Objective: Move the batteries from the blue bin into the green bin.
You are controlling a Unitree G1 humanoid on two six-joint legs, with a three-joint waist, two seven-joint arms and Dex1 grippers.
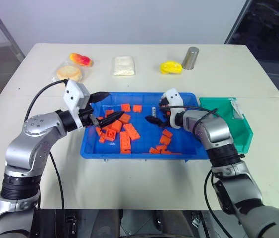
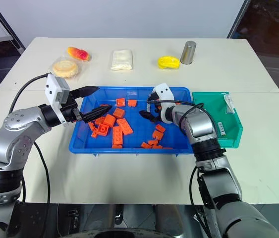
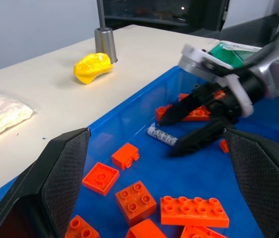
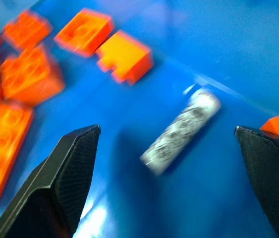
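Note:
One battery (image 4: 181,130), a slim silver-grey cylinder, lies on the floor of the blue bin (image 1: 129,153) near its far wall; it is also the small grey battery (image 3: 161,135) in the left wrist view. My right gripper (image 1: 153,119) hangs open just over it, with one finger on each side and not touching. My left gripper (image 1: 115,104) stands open over the bin's left part, above orange bricks, holding nothing. The green bin (image 1: 246,131) stands against the blue bin's right side, with a slim pale thing (image 2: 222,129) on its floor.
Several orange bricks (image 1: 124,134) are scattered across the blue bin. Along the far side of the white table stand a metal can (image 1: 191,58), a yellow lump (image 1: 171,67), a white packet (image 1: 124,65), a round bun (image 1: 69,73) and a red-yellow item (image 1: 81,60).

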